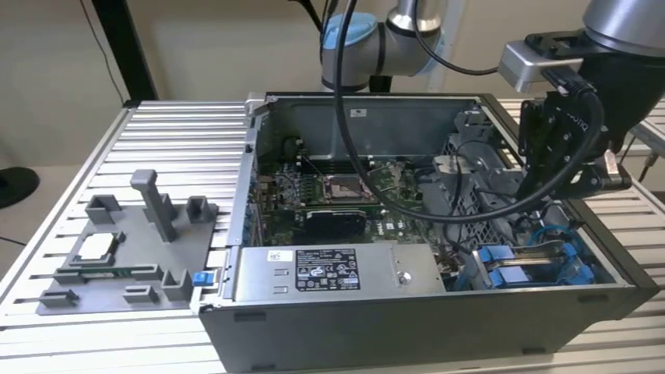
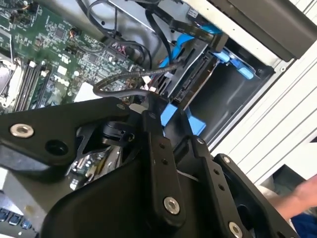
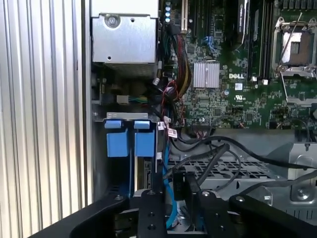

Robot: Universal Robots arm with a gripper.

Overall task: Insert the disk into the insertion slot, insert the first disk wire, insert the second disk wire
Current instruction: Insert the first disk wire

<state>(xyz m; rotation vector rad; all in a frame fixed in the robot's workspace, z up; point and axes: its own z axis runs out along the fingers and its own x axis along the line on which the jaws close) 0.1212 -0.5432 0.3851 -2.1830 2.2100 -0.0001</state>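
Observation:
The open computer case (image 1: 416, 327) stands on the slatted table. At its right end is the insertion slot (image 1: 525, 269), a bay with blue rails. The disk (image 3: 147, 176) sits down in that bay under two blue tabs (image 3: 130, 139), and its dark edge (image 2: 195, 82) shows between blue clips. My gripper (image 1: 556, 195) reaches down into the case just over the bay. In both wrist views a black disk wire (image 3: 179, 186) ends in a connector between my fingertips, and my gripper (image 3: 176, 196) (image 2: 171, 121) looks shut on it. A thin blue wire (image 3: 167, 198) runs beside it.
The grey power supply (image 1: 322, 273) lies along the case's near wall, with the motherboard (image 1: 332, 195) behind it. Loose black cables (image 3: 233, 148) cross the perforated cage. A grey fixture (image 1: 124, 249) lies on the table at the exterior view's left. A person's hand (image 2: 297, 198) is beside the case.

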